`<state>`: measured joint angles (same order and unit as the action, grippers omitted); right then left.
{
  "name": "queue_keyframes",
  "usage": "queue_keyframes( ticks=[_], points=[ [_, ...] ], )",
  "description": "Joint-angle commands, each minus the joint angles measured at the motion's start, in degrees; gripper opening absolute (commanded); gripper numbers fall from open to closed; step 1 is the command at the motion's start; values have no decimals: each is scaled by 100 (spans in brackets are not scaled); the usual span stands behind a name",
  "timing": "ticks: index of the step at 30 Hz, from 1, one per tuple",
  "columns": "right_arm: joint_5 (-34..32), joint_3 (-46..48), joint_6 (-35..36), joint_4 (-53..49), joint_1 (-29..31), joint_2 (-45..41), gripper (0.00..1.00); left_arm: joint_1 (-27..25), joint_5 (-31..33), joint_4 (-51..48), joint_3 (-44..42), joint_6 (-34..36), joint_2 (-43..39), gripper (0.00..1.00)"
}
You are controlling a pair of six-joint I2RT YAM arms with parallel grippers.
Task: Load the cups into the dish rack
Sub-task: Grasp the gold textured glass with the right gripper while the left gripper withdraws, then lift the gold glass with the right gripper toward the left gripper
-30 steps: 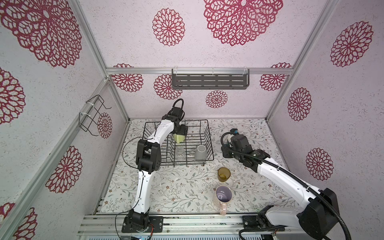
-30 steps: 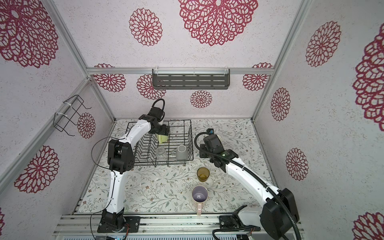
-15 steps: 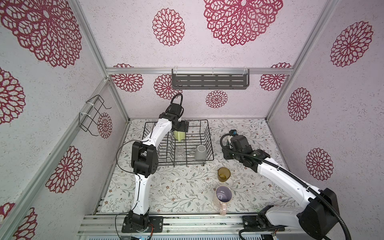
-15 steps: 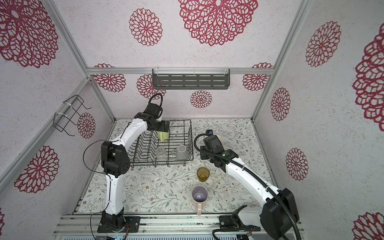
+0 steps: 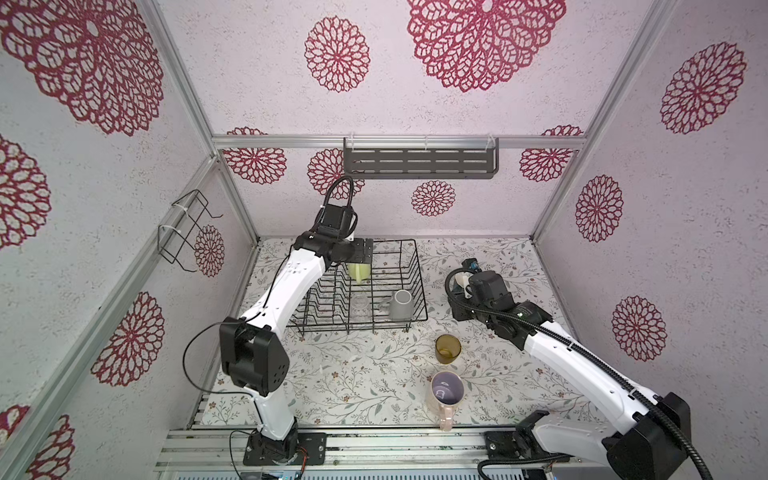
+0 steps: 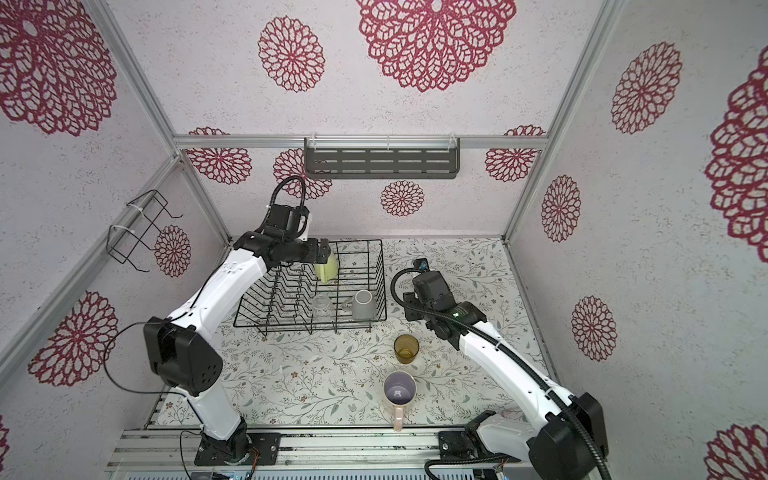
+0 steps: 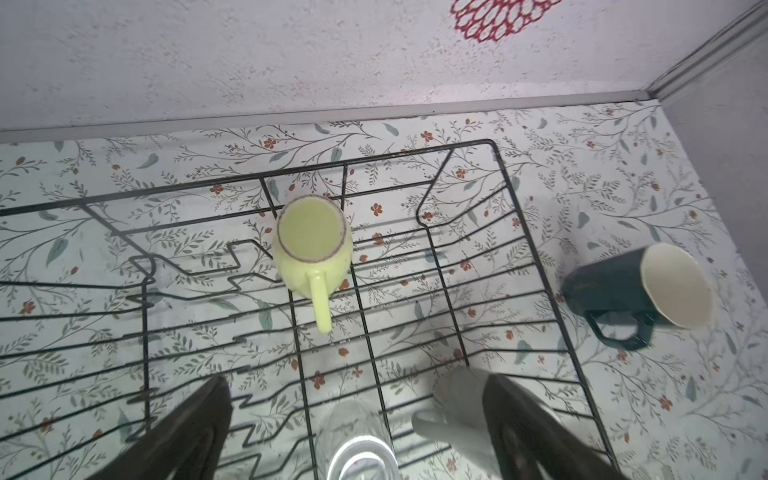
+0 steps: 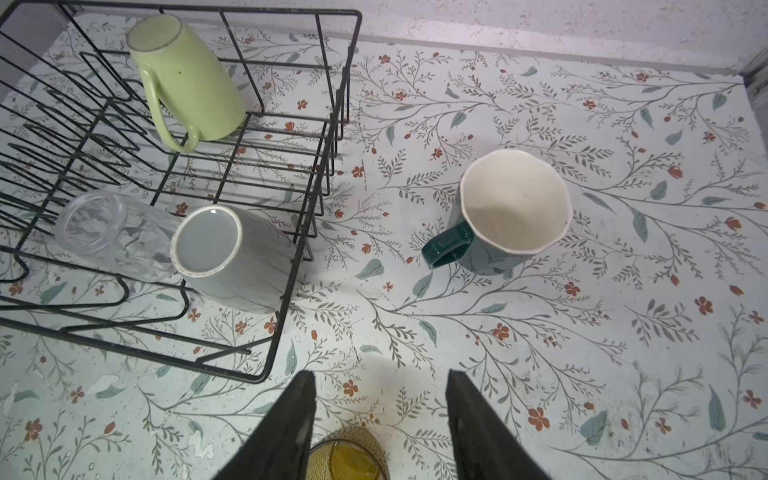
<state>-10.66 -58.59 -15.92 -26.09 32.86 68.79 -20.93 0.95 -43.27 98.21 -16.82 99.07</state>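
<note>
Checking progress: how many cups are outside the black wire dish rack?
3: dark teal mug right of the rack; amber glass tumbler in front of it; pink mug, lavender inside, nearer the front.

Robot lab test cell, aluminium frame (image 5: 395, 142), flower-papered walls (image 5: 457, 62), two arms (image 5: 291, 286) bolted to base rail (image 5: 395, 446)

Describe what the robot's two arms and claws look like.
Both arms have white shells with chunky black joints and black bases: the left arm and the right arm. A thin black cable loops above the left wrist; a ribbed black hose runs along the right arm. The left claw and right claw have dark, tapered fingers.
</note>
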Motion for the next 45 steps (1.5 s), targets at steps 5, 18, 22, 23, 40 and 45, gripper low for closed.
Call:
queue_keyframes(
  ticks=[5,18,22,23,40,45],
  points=[
    [589,66,133,-514,-42,45,54,-206,-85,1020,-1631,-612,-1681,97],
    [961,667,-282,-883,-43,455,57,-238,301,840,-3690,-1027,-3637,99],
    [1140,881,-445,-684,-33,754,59,-244,438,833,-3906,-1072,-3847,99],
    [1161,955,-459,-615,-34,811,58,-245,445,827,-3906,-1078,-3872,98],
    [876,1361,-649,-152,-25,508,1,-243,920,191,-3601,-1245,-3930,97],
    [709,1357,-685,14,-25,-95,0,-245,458,418,-3664,-1294,-4106,97]
  ],
)
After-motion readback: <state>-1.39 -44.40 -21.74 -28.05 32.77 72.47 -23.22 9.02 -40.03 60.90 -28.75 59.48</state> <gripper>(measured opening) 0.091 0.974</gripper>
